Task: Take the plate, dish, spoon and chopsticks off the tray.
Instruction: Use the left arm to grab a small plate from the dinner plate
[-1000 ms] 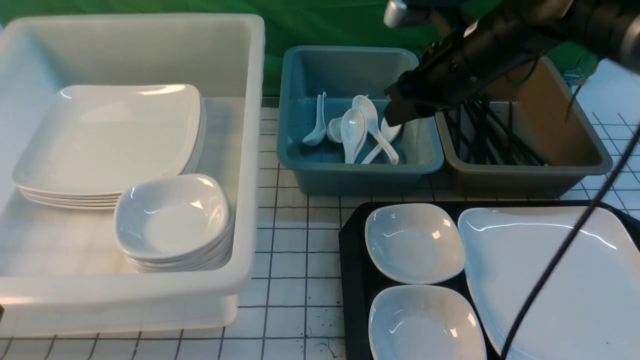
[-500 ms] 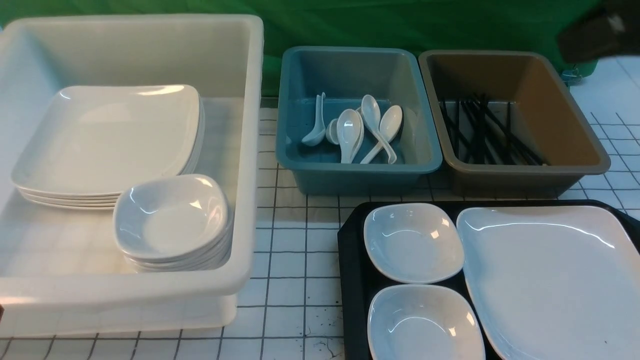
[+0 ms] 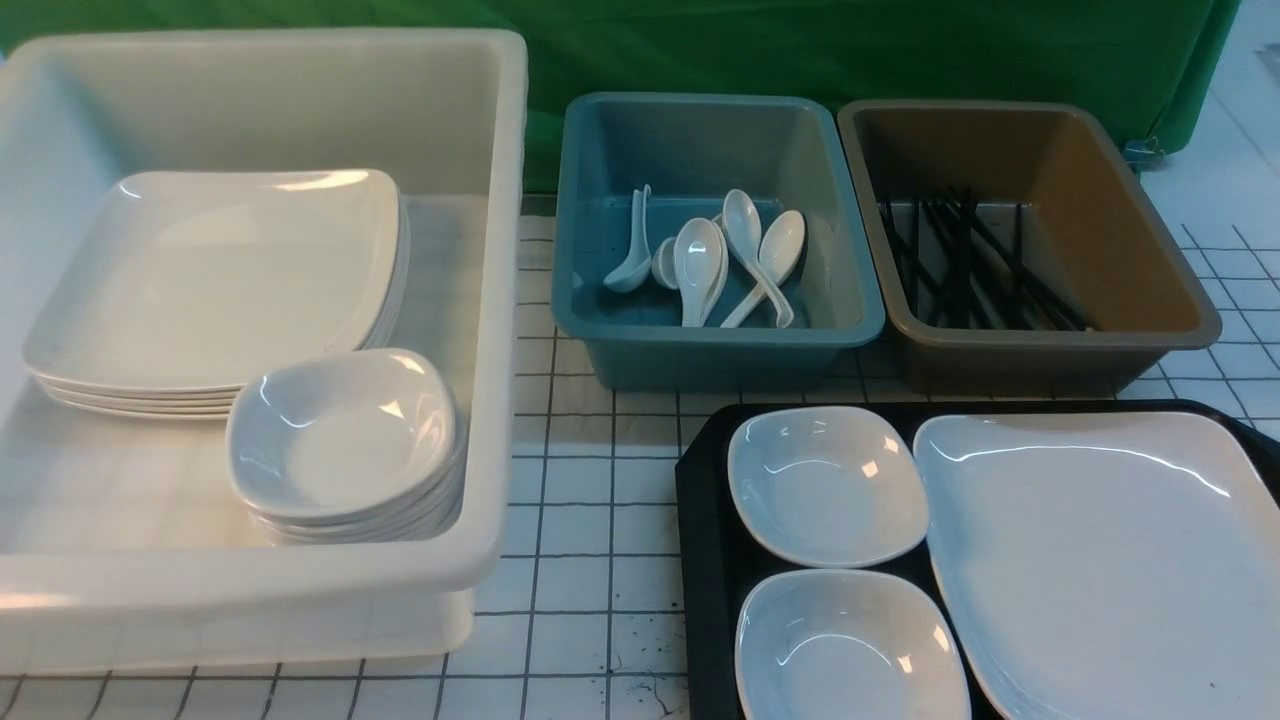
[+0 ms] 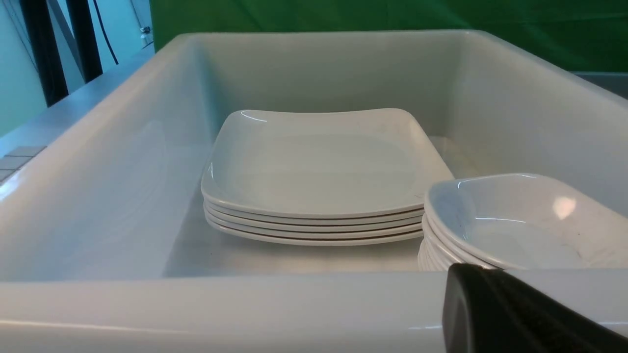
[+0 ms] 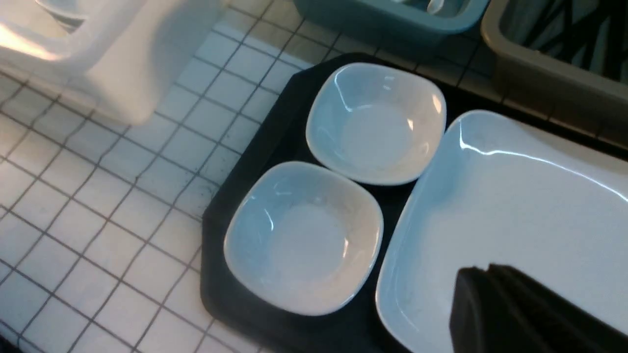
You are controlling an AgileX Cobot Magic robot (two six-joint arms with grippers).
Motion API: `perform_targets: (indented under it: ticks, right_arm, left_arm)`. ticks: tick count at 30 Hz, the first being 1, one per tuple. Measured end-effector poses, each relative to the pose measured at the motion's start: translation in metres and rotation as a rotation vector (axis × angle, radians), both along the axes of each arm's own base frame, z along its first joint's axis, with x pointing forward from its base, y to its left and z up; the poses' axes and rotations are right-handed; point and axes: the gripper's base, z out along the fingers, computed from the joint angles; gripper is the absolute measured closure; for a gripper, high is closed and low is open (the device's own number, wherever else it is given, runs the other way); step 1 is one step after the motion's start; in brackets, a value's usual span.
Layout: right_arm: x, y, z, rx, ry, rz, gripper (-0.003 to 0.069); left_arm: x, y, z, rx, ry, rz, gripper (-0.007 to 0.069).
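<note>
Counting from where I stood, the black tray [image 3: 705, 560] carried three pieces: one large white plate [image 3: 1100, 560] on its right side, and on its left a farther dish [image 3: 828, 486] and a nearer dish [image 3: 850, 645], each just beside the plate.

To the left, the big white tub [image 3: 500, 300] held a stack of plates [image 3: 215, 280], at least four by the rims, and a stack of small dishes [image 3: 340, 435] whose rims sat too close together to count. Behind the tray stood a blue tub [image 3: 600, 330] with five white spoons [image 3: 700, 260] that I could make out, and a brown tub [image 3: 1180, 320] with a loose heap of black chopsticks [image 3: 960, 260], too tangled to number. Everything rested on a gridded white tabletop [image 3: 580, 500].

Neither arm showed in the front view. The right gripper [image 5: 485, 284] had its jaws pressed together with nothing between them. Its own camera showed it over the plate's near part, with both dishes off to one side. It was well above the plate, not touching it.

The left gripper [image 4: 490, 304] was also closed and empty, sitting just outside the white tub's near wall, well apart from the tray.
</note>
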Motion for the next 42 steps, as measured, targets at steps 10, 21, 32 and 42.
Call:
perform_targets:
  ticks: [10, 21, 32, 42]
  right_arm:
    - [-0.045, -0.024, -0.017, 0.131, -0.179, -0.116, 0.065]
    - [-0.046, -0.025, -0.015, 0.15, -0.197, -0.131, 0.0642]
    - [-0.045, -0.025, -0.014, 0.155, -0.209, -0.131, 0.0634]
    - [-0.045, -0.025, -0.014, 0.15, -0.209, -0.131, 0.0616]
  left_arm:
    - [0.0, -0.006, 0.005, -1.027, -0.069, -0.025, 0.062]
    - [-0.017, -0.02, 0.087, -0.906, -0.099, -0.21, 0.062]
    - [0.064, -0.055, 0.173, -0.427, 0.75, -0.604, 0.062]
    - [0.134, -0.134, 0.136, -0.389, 1.049, -0.879, 0.0613]
